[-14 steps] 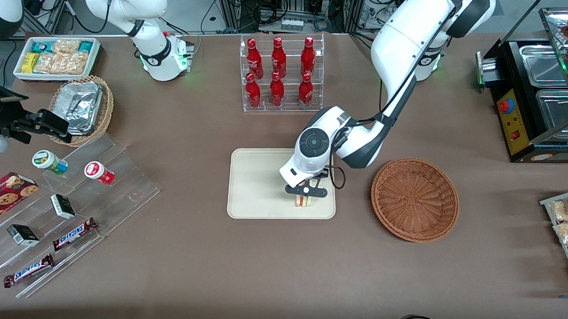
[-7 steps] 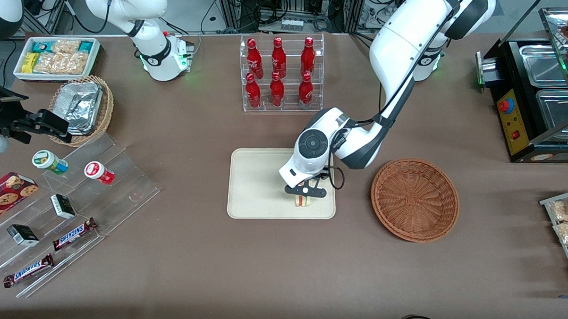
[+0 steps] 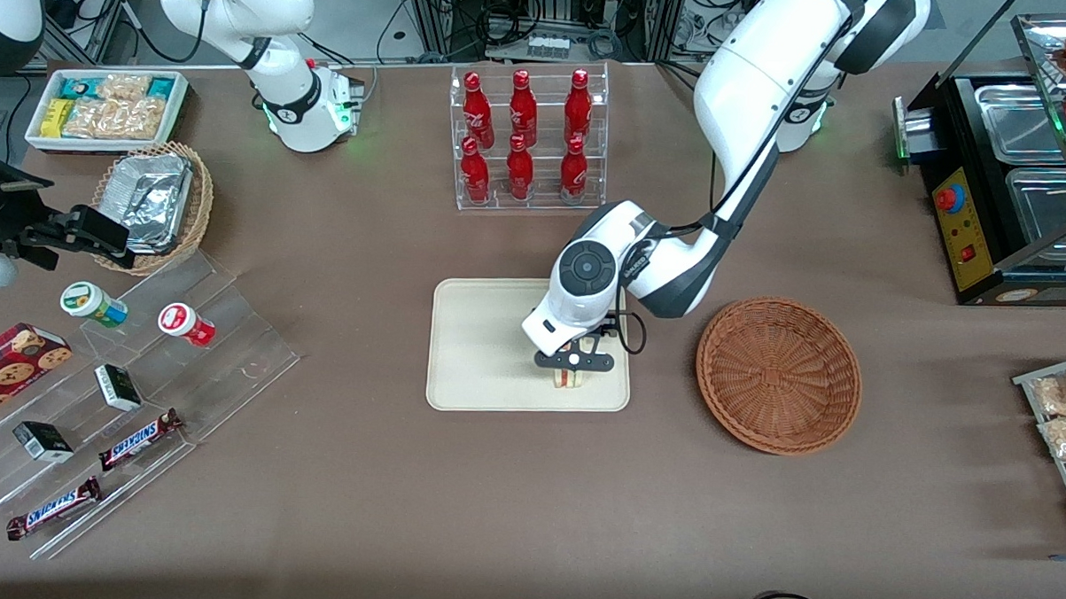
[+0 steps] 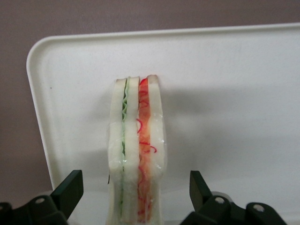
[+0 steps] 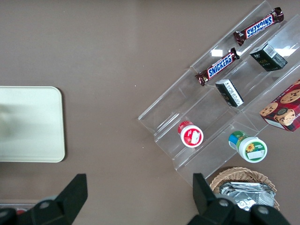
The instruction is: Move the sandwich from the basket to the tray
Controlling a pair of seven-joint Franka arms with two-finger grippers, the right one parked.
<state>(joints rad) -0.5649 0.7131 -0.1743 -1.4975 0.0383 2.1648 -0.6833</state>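
Change: gripper (image 3: 573, 361) has risen slightly off the sandwich (image 3: 569, 378).
Jaws: apart, clear of both bread faces.
Sandwich: standing on the tray (image 3: 478, 351), lower centre; basket (image 3: 779, 375) apparently empty.
Handling: soft, light; grip faces gently.

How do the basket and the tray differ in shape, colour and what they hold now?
The basket is round, and the tray is a rectangle with rounded corners. The basket is reddish-brown woven wicker, and the tray is smooth and cream. The basket has nothing in it; the tray carries the sandwich, which stands on its edge there, with the open end effector around it, its fingers clear of the bread. Both are shallow and lie on the brown table.
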